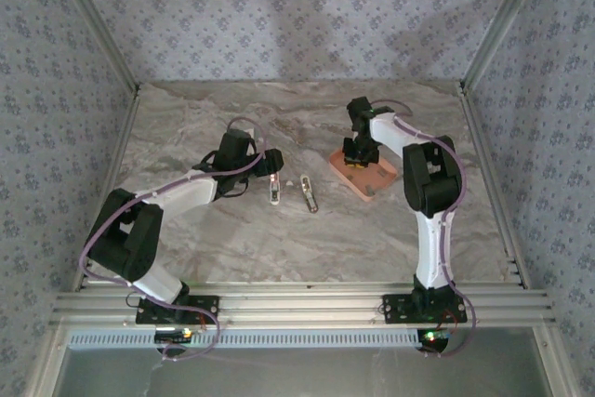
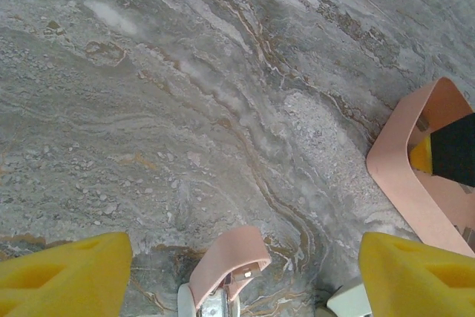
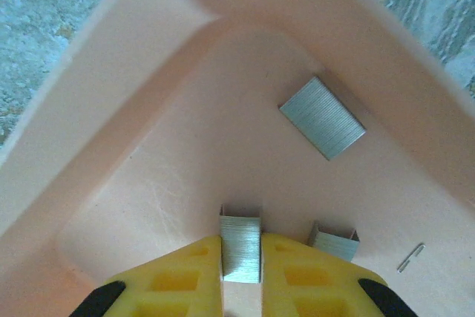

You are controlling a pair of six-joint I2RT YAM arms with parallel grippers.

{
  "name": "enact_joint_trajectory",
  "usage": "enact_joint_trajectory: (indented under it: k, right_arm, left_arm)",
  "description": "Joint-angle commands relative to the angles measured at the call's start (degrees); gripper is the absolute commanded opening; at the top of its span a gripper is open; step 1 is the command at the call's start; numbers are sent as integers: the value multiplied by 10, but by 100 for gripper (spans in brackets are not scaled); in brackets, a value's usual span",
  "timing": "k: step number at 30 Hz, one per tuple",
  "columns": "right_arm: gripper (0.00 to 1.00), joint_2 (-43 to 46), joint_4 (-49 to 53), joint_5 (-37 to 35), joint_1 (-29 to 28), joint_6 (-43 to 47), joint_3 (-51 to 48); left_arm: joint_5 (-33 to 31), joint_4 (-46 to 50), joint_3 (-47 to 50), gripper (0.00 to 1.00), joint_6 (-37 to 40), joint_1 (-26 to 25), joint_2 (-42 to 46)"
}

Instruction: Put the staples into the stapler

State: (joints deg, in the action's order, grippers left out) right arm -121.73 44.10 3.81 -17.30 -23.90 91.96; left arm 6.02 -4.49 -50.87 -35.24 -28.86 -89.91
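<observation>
Snugly, staples (image 3: 240, 234) in right hand (image 3: 241, 256)

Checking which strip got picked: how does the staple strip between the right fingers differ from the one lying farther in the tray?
The pinched strip is clamped between the yellow fingers of the right gripper; the far strip lies free on the tray floor. The pinched strip points straight ahead in the wrist view; the far strip lies diagonal. Both are grey ribbed metal, inside the pink tray.

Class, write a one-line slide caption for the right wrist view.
Right gripper shut on one staple strip inside the pink tray; another strip lies flat beyond.
</observation>
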Motion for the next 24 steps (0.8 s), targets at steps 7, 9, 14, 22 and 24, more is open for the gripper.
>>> enact_joint_trajectory:
  k: [7, 9, 14, 22, 24]
  right_arm:
    - [17, 173, -50, -28, -15, 14, -75]
    - [17, 209, -55, -25, -26, 15, -102]
    - [17, 301, -73, -19, -76, 14, -191]
    - [17, 387, -71, -17, -167, -23, -344]
    - [17, 394, -76, -9, -182, -30, -369]
  left_arm:
    - [31, -45, 18, 80, -4, -5, 39]
    - [35, -57, 27, 80, -1, -9, 47]
    - [38, -91, 58, 80, 4, -21, 62]
    - [42, -139, 101, 80, 7, -34, 63]
    - [40, -147, 107, 80, 5, -37, 63]
